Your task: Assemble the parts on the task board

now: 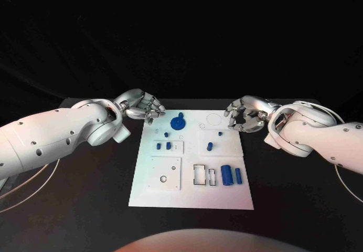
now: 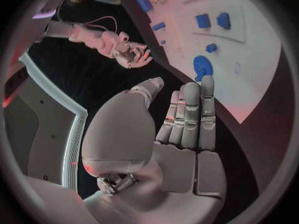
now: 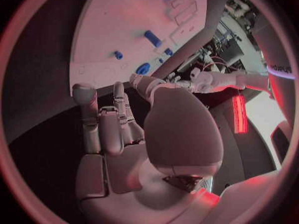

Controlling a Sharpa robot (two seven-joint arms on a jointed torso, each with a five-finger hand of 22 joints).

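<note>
The white task board point(image 1: 193, 197) lies in the middle of the black table. On it are a round blue part point(image 1: 178, 124) near the far edge, small blue parts point(image 1: 158, 146) in the middle rows, and two blue cylinders point(image 1: 226, 175) lying side by side at the right. My left hand point(image 1: 143, 107) hovers off the board's far left corner, fingers extended and holding nothing. My right hand point(image 1: 246, 113) hovers off the far right corner, also holding nothing. In the left wrist view the left hand point(image 2: 187, 119) points toward the round blue part point(image 2: 202, 65). The right wrist view has the right hand point(image 3: 112, 129) beside the board point(image 3: 118, 20).
The board has a square plate with a round hole point(image 1: 163, 179) at the near left and open rectangular slots point(image 1: 199, 175) beside the cylinders. Bare black table point(image 1: 91, 210) surrounds the board on all sides.
</note>
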